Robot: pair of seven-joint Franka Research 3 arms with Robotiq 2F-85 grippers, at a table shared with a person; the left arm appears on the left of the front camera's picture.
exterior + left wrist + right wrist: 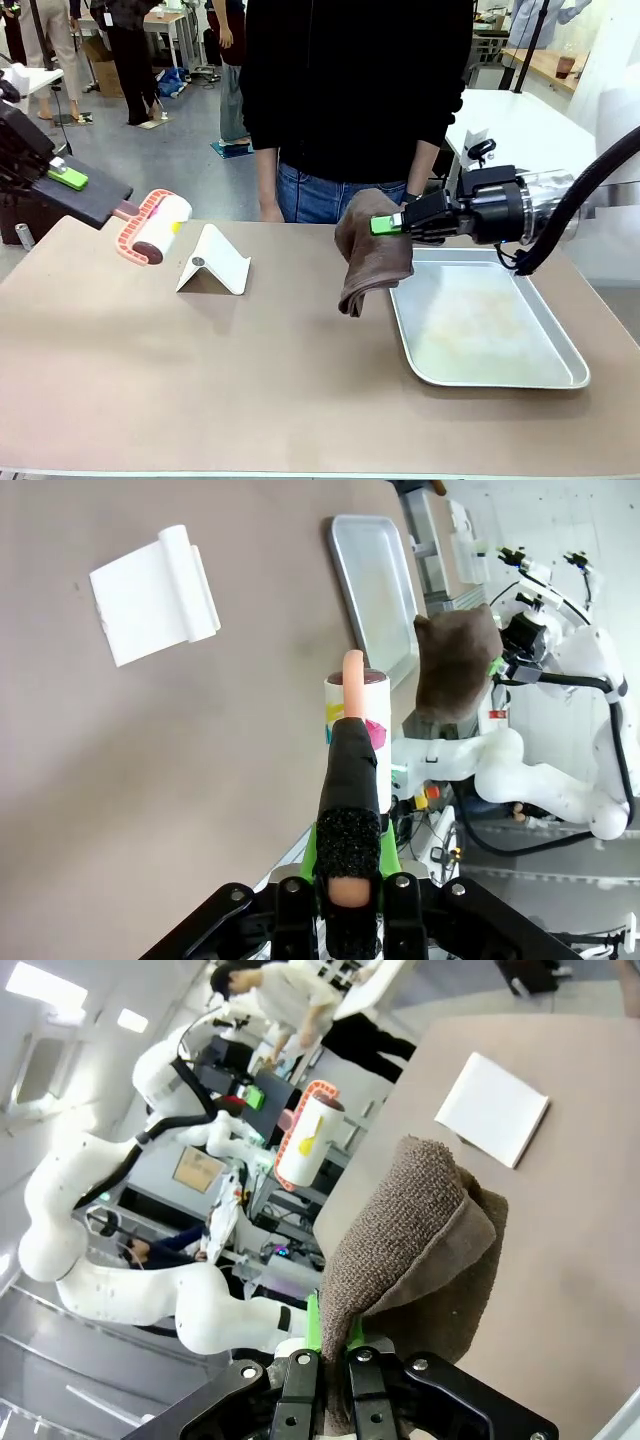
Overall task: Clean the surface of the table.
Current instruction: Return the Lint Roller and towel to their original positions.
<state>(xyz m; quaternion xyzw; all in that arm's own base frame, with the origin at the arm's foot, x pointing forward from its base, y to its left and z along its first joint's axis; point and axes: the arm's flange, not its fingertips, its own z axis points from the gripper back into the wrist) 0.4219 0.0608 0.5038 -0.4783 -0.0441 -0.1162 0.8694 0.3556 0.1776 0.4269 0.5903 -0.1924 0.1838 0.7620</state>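
Front view, risk item: your right gripper (388,225) pinches the brown towel (372,250) by one edge above the table (250,380), left gripper (345,885) clamps the lint roller (152,227) handle; the dangling towel may slip or snag the tray (500,375).

The left arm (40,170) is cut off by the front view's left edge, its hand's fingertips closed on the roller's (155,227) handle. The towel (372,250) covers the right hand's (386,225) fingertips and part of the tray's (500,378) left rim. The desk's (200,380) front edge runs out of frame.
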